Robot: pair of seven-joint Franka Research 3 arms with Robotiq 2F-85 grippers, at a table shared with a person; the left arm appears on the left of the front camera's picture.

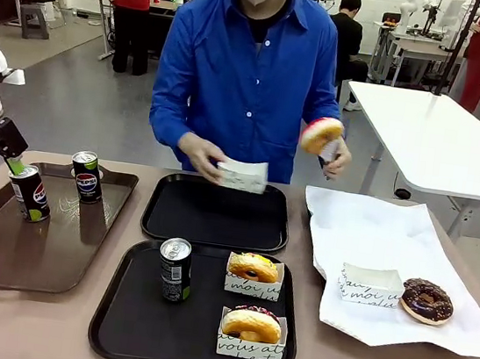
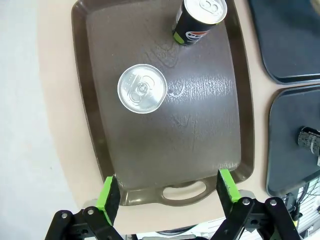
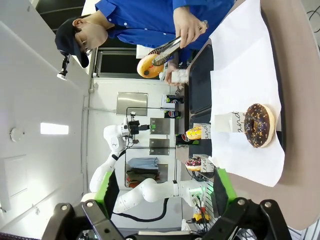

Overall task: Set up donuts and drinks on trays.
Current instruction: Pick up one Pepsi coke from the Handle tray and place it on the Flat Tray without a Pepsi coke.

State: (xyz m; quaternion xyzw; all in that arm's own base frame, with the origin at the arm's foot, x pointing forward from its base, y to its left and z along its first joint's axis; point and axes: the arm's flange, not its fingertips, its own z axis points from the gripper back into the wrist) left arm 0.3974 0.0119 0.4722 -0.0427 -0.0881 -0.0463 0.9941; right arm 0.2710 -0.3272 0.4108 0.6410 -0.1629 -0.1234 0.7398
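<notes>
**Left arm near a drink on the brown tray**

The counter point(image 1: 25, 333) carries a long brown tray point(image 1: 45, 251) at the robot's left, two black trays in the middle and a white paper point(image 1: 376, 224) at the right. The near black tray point(image 1: 129, 315) already holds one can and two donuts in paper holders. The far black tray point(image 1: 217, 216) is bare, so the step in hand is probably to fetch it a drink.

Two cans stand upright and apart on the brown tray: the nearer can point(image 1: 30, 193) and, behind it, a Pepsi can point(image 1: 87, 176). To do this well, the arm should first centre over the nearer can. In the left wrist view its silver top sits ahead of the fingers and somewhat toward one side. It should then drop straight down, grip the can's body below the rim and lift it upright.

The set-down is best on the far tray's left part. At that tray's far rim the person holds a paper holder point(image 1: 242, 175) low, and a donut point(image 1: 321, 135) in tongs higher up.

The left end effector point(image 2: 167, 189) is spread wide and grasps nothing, its green pads well apart. From the front it hangs just beside the nearer can's top, but it does not touch the can. The right end effector point(image 3: 165, 186) is equally spread and empty.
</notes>
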